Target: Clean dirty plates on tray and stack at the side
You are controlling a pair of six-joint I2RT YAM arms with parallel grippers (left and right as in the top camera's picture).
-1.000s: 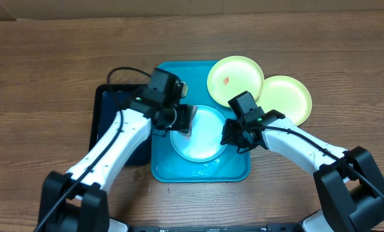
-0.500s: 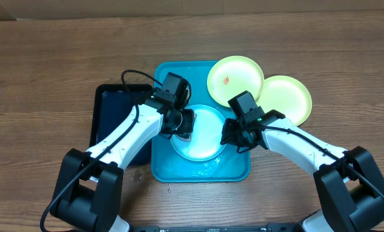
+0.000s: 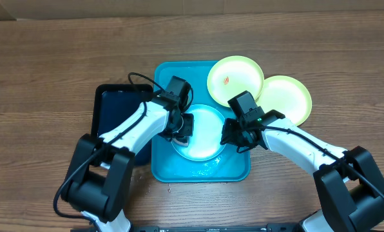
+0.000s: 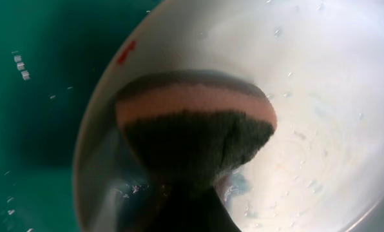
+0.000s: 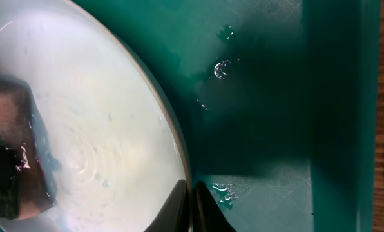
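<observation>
Scanning for print now: nothing legible on the tray (image 3: pixel 169 166), and nothing on the plates (image 3: pixel 240 80). Both wrist views come up blank too. No text, label, brand, number or sign can be read anywhere.

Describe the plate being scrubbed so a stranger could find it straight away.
Start at the turquoise tray mid-table. One plate lies inside it, under a sponge. Its rim is light blue; both neighbouring plates are lime green.
</observation>
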